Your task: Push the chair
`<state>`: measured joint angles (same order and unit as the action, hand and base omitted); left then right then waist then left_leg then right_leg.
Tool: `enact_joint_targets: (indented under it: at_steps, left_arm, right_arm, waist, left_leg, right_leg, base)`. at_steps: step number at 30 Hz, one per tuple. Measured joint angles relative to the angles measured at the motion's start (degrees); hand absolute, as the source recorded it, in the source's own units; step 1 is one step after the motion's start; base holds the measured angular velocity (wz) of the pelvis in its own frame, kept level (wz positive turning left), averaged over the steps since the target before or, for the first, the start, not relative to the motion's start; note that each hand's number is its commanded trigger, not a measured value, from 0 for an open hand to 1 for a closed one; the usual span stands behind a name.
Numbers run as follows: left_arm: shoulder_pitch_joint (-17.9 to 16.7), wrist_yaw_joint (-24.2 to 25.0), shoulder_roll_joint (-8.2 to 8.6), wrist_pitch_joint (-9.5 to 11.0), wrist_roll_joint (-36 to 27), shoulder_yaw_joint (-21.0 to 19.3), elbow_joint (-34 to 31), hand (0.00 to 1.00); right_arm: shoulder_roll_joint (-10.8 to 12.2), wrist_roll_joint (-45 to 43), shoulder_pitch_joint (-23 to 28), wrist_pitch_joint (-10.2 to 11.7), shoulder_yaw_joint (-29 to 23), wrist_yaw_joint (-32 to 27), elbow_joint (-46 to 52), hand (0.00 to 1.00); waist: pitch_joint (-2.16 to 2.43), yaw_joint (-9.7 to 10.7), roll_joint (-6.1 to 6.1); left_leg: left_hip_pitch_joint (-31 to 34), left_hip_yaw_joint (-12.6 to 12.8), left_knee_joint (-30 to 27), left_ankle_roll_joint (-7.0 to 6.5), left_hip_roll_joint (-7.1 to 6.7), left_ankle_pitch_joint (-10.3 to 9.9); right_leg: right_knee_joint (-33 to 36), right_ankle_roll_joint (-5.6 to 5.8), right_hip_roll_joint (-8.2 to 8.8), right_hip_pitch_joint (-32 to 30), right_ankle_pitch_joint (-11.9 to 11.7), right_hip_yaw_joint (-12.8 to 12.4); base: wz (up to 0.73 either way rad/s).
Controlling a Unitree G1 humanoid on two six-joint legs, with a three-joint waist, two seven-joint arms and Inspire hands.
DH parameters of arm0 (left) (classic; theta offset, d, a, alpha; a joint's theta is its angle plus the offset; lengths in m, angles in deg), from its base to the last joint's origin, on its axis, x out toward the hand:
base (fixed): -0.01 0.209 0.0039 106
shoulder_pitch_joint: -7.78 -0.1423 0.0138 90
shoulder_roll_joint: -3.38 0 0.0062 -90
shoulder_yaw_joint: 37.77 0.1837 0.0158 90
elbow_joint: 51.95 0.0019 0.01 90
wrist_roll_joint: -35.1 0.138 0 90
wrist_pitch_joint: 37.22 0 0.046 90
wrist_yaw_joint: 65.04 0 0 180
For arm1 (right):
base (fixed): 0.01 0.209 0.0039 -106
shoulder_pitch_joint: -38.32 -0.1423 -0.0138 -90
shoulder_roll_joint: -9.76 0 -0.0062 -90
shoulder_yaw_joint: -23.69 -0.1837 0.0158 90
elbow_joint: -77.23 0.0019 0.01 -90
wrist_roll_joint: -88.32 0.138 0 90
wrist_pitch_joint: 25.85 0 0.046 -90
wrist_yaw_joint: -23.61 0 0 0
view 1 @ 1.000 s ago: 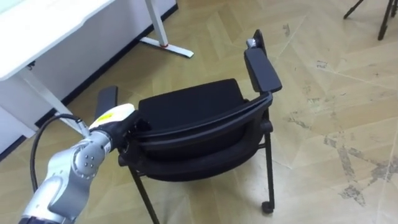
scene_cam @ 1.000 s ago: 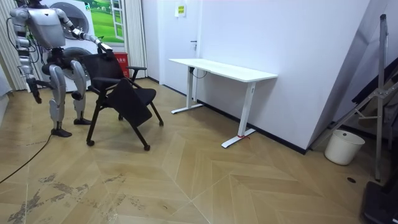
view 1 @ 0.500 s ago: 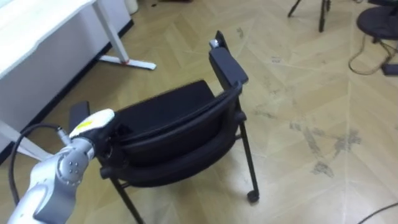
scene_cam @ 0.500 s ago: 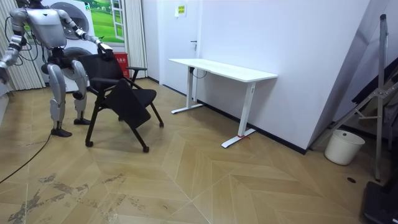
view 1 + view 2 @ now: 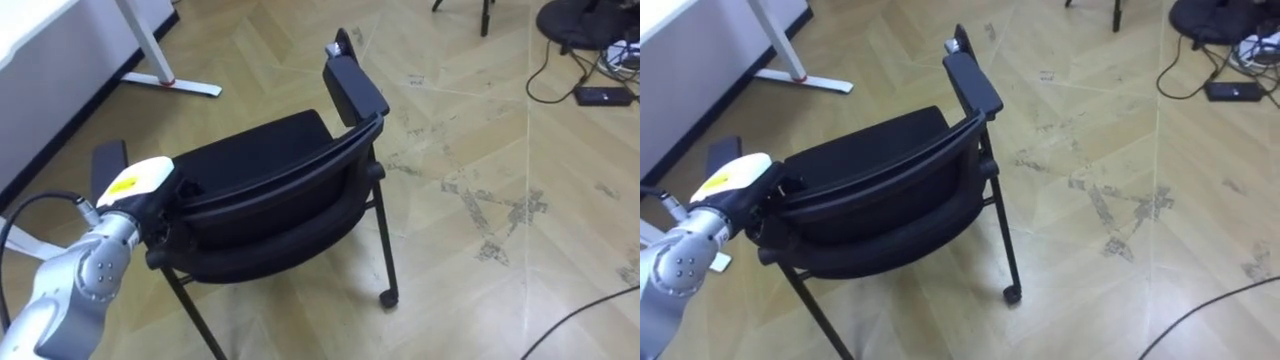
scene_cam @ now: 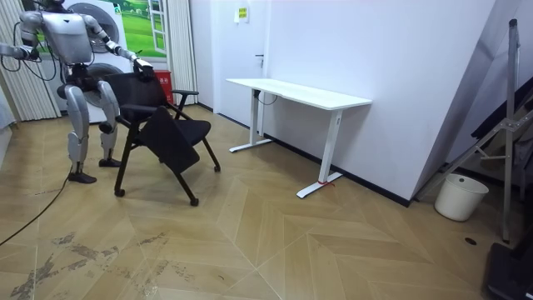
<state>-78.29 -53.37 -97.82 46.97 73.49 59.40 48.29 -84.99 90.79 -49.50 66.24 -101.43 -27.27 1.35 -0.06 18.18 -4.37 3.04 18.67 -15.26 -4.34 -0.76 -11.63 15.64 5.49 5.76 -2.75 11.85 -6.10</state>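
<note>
One hand, one corner: the chair may swing instead of rolling

The black chair stands on the wooden floor just in front of the robot, backrest near and seat facing far. The left hand sits at the left end of the backrest's top edge. Its fingers are hidden behind the chair, so I cannot tell whether they wrap it or merely press. The right hand is held out to the room view's left, well apart from the chair and too small to read.

Several things could go wrong. A push at one end of the backrest is off-centre, so the chair would likely pivot rather than travel straight. Its left armrest could then come round toward the foot of the white desk on the far left. The contact is also high, so a hard shove could tip the chair forward if the castor drags on the scuffed boards. If the hand only presses, it could slide off the curved edge.

Open room lies far and to the right, a wide stretch of bare floor. Its limits are the desk and wall along the left, and a small black box and a dark round base at the far right.
</note>
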Motion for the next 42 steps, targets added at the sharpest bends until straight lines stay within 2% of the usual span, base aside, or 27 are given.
enact_joint_targets:
  at_steps: [4,5,7,8,10,12,14,17,18,20,22,26,27,33,38,42]
  left_arm:
    - [0.45,-0.85,1.36,-0.11,1.16,1.12,0.56,1.0]
    - [0.67,-0.89,1.45,-0.06,1.16,1.54,0.57,1.0]
    - [1.04,-0.88,1.65,0.21,1.1,2.18,0.09,1.0]
    - [1.05,-0.94,1.71,0.85,1.1,2.37,0.02,1.0]
    - [1.12,-0.96,1.71,1.56,1.11,2.75,-0.02,1.0]
    - [1.98,-1.04,1.7,2.01,1.27,3.79,0.0,1.0]
    - [3.02,-1.04,1.69,2.2,1.83,4.81,0.2,1.0]
    - [3.79,-1.04,0.86,3.8,2.6,5.39,0.78,1.0]
    - [4.22,-0.99,0.67,4.21,3.14,5.59,0.82,1.0]
    - [4.89,-0.98,0.68,4.67,4.21,6.09,0.98,1.0]
    - [5.45,-0.94,0.65,4.77,4.54,6.82,1.13,1.0]
    - [6.34,-0.94,0.45,5.51,4.43,7.64,1.75,1.0]
    - [6.88,-0.93,0.44,5.56,4.47,8.14,1.84,1.0]
    - [8.11,0.03,0.55,6.96,4.45,9.27,1.69,1.0]
    - [10.03,0.8,0.45,7.4,4.45,10.7,2.43,1.0]
    - [10.61,0.68,0.48,8.28,4.4,11.02,3.26,1.0]
  right_arm:
    - [-0.51,-8.13,-5.79,-0.43,6.45,3.05,5.18,0.0]
    - [-0.76,-9.5,-7.73,-0.98,8.72,4.4,5.33,0.0]
    - [-1.84,-9.69,-8.6,-2.01,11.08,7.22,6.59,0.0]
    - [-2.7,-9.67,-9.22,-3.04,13.14,9.33,7.47,0.0]
    - [-3.95,-9.7,-11.55,-3.6,16.54,12.5,7.53,0.0]
    - [-4.77,-9.88,-13.54,-4.26,20.09,17.58,7.58,0.0]
    - [-5.55,-9.88,-13.57,-4.75,22.54,21.52,7.69,0.0]
    - [-6.08,-11.94,-13.56,-4.72,27.08,27.48,7.76,0.0]
    - [-6.47,-13.77,-13.57,-4.69,28.57,29.8,7.76,0.0]
    - [-6.67,-17.05,-13.57,-4.62,29.82,33.77,7.76,0.0]
    - [-6.82,-19.96,-13.69,-4.62,30.89,37.39,7.73,0.0]
    - [-9.44,-23.82,-14.56,-4.7,36.99,45.66,7.2,0.0]
    - [-9.44,-25.22,-14.55,-4.74,38.25,48.1,7.06,0.0]
    - [-9.43,-26.55,-14.57,-4.68,40.84,59.28,6.93,0.0]
    - [-9.43,-28.15,-14.69,-4.65,42.87,64.3,3.51,0.0]
    - [-9.43,-30.21,-14.68,-4.64,44.01,68.44,1.63,0.0]
  waist:
    - [-0.22,-1.33,0.21]
    - [-0.62,-1.86,0.82]
    - [-0.56,-3.32,0.8]
    - [-0.73,-4.51,1.11]
    - [-0.73,-4.91,1.17]
    - [-0.68,-6.08,1.75]
    - [-0.74,-6.8,2.16]
    - [-1.05,-7.75,3.81]
    - [-1.02,-8.23,4.43]
    - [-0.82,-9.08,5.15]
    - [-0.66,-9.14,5.49]
    - [-0.78,-10.09,5.84]
    - [-0.8,-10.35,5.95]
    - [-0.83,-12.37,6.53]
    - [-0.97,-13.38,7.63]
    - [-0.99,-13.55,7.7]
  left_leg:
    - [-1.26,0.02,0.42,0.19,0.08,-0.1]
    - [-1.76,0.15,0.78,0.19,0.03,-0.11]
    - [-2.15,0.7,1.32,0.29,0.06,-0.13]
    - [-2.6,0.95,1.8,0.37,0.01,-0.08]
    - [-2.78,1.11,1.89,0.4,0.02,-0.1]
    - [-2.86,1.11,1.89,0.44,0.17,-0.07]
    - [-3.42,0.74,1.93,0.49,0.25,-0.05]
    - [-4.34,-0.04,2.09,0.68,0.45,-0.16]
    - [-4.32,-0.08,2.08,0.75,0.95,-0.21]
    - [-4.07,-0.19,1.95,0.84,1.08,-0.26]
    - [-3.61,-0.99,1.66,0.84,0.96,-0.27]
    - [-3.74,-1.31,2.11,1.0,0.92,-0.25]
    - [-3.7,-1.65,1.99,1.05,0.96,-0.21]
    - [-4.0,-1.95,1.97,1.29,1.02,-0.05]
    - [-4.25,-2.61,1.89,1.29,1.03,-0.06]
    - [-4.31,-3.07,1.91,1.28,0.99,-0.06]
  right_leg:
    - [-0.83,-0.13,-0.12,1.31,-0.08,-0.02]
    - [-0.88,-0.14,-0.1,1.63,-0.08,-0.03]
    - [-0.97,-0.14,-0.1,1.55,-0.08,-0.03]
    - [-0.92,-0.14,-0.1,1.68,-0.08,0.04]
    - [-0.84,-0.15,-0.06,2.21,-0.09,0.36]
    - [-0.67,-0.23,0.07,2.29,-0.14,1.97]
    - [-0.69,-0.24,0.16,3.1,-0.14,3.3]
    - [-1.0,-0.49,0.15,4.39,-0.3,5.06]
    - [-1.0,-0.65,0.13,4.37,-0.4,5.84]
    - [-1.06,-0.92,0.14,4.27,-0.57,7.19]
    - [-1.14,-1.02,0.16,4.43,-0.75,8.47]
    - [-1.08,-1.04,0.09,4.73,-0.78,9.75]
    - [-1.13,-1.04,0.1,4.73,-0.78,10.41]
    - [-1.86,-1.07,0.09,5.29,-0.79,11.13]
    - [-2.27,-1.12,0.1,5.97,-0.83,11.35]
    - [-3.13,-1.22,0.12,6.62,-0.89,11.34]
  base:
    - [0.0]
    - [-0.09]
    - [-0.13]
    - [-0.08]
    - [-0.02]
    - [0.03]
    - [0.12]
    - [0.07]
    - [0.05]
    - [0.03]
    - [0.16]
    - [0.03]
    - [0.09]
    - [0.03]
    - [0.05]
    - [0.03]
